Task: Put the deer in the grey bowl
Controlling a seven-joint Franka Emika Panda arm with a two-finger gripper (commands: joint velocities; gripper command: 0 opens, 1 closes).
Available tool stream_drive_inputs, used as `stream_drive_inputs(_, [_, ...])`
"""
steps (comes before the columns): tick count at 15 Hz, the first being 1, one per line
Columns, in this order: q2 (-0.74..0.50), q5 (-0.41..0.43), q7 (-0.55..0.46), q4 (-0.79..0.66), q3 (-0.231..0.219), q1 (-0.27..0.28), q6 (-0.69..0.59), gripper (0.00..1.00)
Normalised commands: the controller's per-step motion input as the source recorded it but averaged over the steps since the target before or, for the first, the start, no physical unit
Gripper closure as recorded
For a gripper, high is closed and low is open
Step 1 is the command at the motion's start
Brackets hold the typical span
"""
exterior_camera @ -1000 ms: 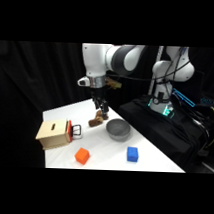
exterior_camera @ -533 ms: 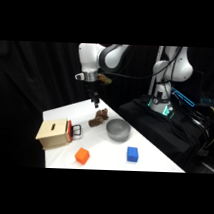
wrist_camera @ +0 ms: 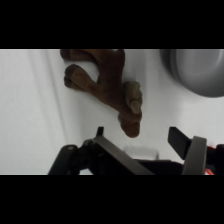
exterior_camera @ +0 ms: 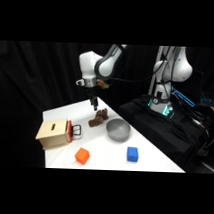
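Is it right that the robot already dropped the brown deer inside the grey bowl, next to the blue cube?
Not quite. The deer is not in the grey bowl; it lies on the white table beside it, under the gripper. The side view shows this. The blue cube does sit near the bowl.

I am looking down at a small dark-brown toy deer with tan patches (wrist_camera: pixel 107 87), which is showing a matt, slightly rough, carved-looking surface. The round dark-grey bowl (wrist_camera: pixel 197 70) beside it is looking smooth with a soft sheen. The white worktop (wrist_camera: pixel 30 110) is appearing plain, smooth and matt. My black end effector (wrist_camera: pixel 150 147) is looking like hard matt plastic. In the side view, the tan box (exterior_camera: pixel 54 133) is looking like bare wood, and my white arm shell (exterior_camera: pixel 99 64) is shining glossily.
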Motion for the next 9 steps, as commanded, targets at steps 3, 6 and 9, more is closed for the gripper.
stream_drive_inputs(3, [0.31, 0.191, -0.35, 0.14, 0.149, -0.155, 0.24, 0.0])
stream_drive_inputs(6, [0.29, 0.15, -0.28, 0.16, 0.191, -0.156, 0.17, 0.0])
stream_drive_inputs(9, [0.26, 0.094, -0.2, 0.17, 0.185, -0.127, 0.15, 0.0])
